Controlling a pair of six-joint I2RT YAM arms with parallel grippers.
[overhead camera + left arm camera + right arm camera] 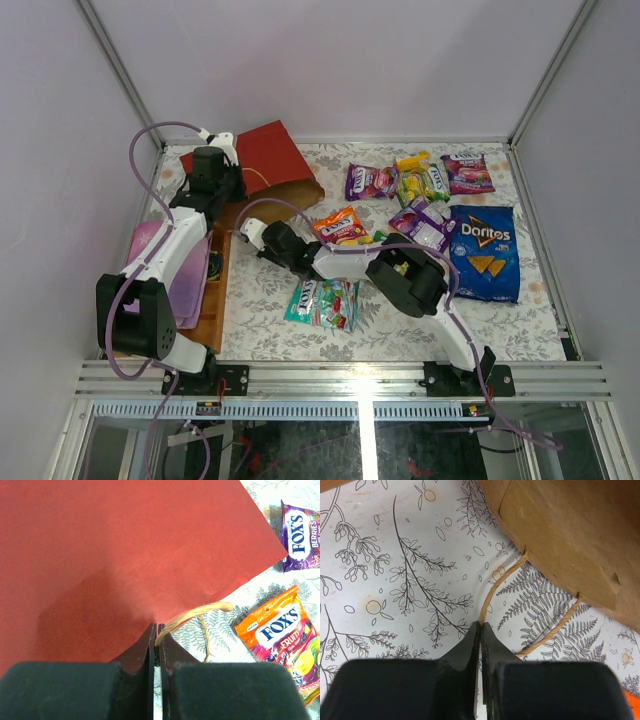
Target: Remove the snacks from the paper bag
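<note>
The left fingers [151, 639] and right fingers [475, 634] are each pinched shut on a handle of the paper bag [270, 155].
The left pair clamps a tan cord handle [195, 612] at the red face, the right pair the other cord handle [492, 592] by the brown mouth. The bag lies far left on the bench [260, 325], with the snacks [370, 182] to its right.

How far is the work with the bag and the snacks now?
Done: several snack packets and the Doritos bag lie outside the paper bag. In hand: the left gripper pinches one cord handle, the right gripper the other handle. Left: I cannot see inside, so more may remain.
</note>
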